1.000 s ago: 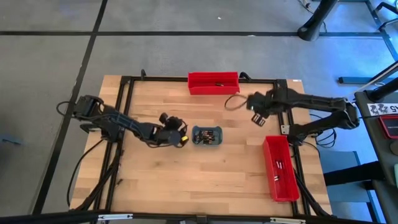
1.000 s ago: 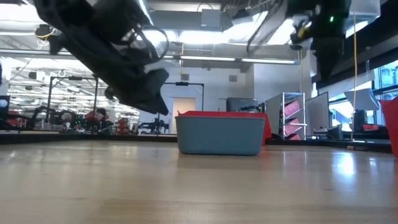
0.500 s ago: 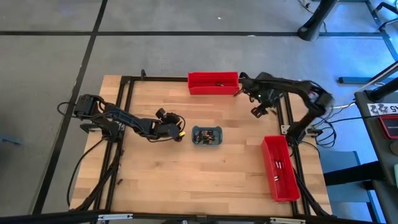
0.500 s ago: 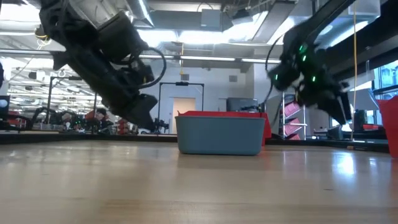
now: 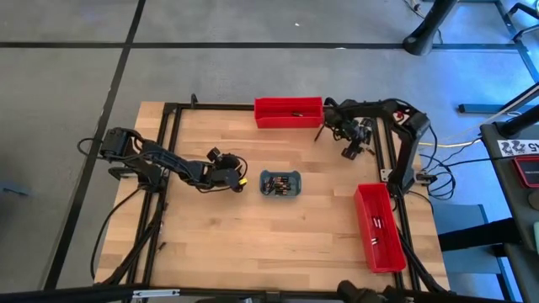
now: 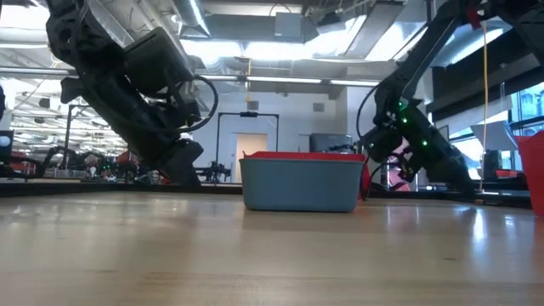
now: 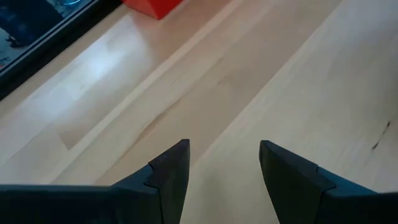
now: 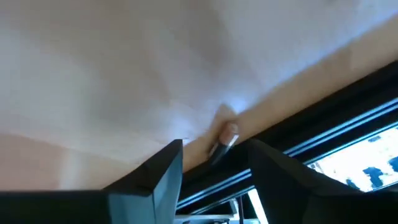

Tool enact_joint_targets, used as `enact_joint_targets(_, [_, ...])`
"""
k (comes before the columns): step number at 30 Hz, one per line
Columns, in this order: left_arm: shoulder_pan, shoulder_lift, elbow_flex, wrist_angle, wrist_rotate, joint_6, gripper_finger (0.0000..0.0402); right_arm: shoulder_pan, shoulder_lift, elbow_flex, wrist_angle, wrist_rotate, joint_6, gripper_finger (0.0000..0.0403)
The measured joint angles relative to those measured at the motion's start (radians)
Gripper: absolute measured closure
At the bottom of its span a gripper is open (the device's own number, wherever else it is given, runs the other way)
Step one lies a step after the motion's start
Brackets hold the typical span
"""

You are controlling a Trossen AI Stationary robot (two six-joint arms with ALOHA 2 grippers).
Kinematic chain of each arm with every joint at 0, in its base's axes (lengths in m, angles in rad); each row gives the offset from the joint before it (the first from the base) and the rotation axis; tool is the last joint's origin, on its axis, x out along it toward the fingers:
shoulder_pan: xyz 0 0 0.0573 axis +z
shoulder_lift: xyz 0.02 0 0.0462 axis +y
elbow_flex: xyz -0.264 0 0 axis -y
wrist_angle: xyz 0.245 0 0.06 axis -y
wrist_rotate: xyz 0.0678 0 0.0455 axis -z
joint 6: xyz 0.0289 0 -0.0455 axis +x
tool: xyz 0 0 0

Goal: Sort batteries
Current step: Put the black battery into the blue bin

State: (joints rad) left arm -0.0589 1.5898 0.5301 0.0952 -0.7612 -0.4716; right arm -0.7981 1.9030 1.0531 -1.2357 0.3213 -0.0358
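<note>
Several batteries [image 5: 280, 183], tiny dark and copper cylinders, lie in the grey-blue tray [image 5: 266, 190] at mid-table; the tray's wall [image 6: 299, 185] hides them in the low view. One more battery [image 5: 295, 112] lies in the far red bin [image 5: 269, 112], and a few batteries [image 5: 378, 224] lie in the right red bin [image 5: 370, 202]. My left gripper [image 5: 239, 179] [image 7: 224, 149] is open, low over bare wood just left of the tray. My right gripper [image 5: 349, 151] [image 8: 214, 149] is open, low by the table's far right rail. A small silvery-and-dark bit [image 8: 224, 140] lies ahead of its fingers; I cannot tell what it is.
A black frame rail [image 5: 386, 151] runs along the table's right side, close behind my right gripper. A corner of a red bin [image 7: 155, 6] shows in the left wrist view. Bare wood [image 5: 253, 236] stretches along the near half of the table.
My right arm has folded back toward the table's far right corner, and its gripper has come down from high above to near the table top. My left gripper has drawn a little to the left, away from the tray, and has sunk slightly.
</note>
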Motion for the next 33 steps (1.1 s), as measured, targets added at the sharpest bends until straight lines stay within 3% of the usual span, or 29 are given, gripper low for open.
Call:
enact_joint_targets(6, [-0.001,0.000,0.000,0.003,0.002,-0.024,0.0218,-0.091,0.000,0.009,0.000,0.000,-0.003,0.0241])
enact_joint_targets(15, [-0.001,0.000,0.000,0.026,0.002,-0.028,0.0218,-0.068,-0.002,-0.023,0.041,-0.061,-0.037,0.0270])
enact_joint_targets(22, [-0.001,0.000,0.000,0.026,0.002,-0.017,0.0218,-0.022,-0.003,-0.077,0.043,0.001,-0.054,0.0287])
enact_joint_targets(33, [-0.002,0.000,0.000,0.026,0.002,-0.018,0.0218,-0.011,-0.003,-0.089,0.030,0.001,-0.073,0.0290])
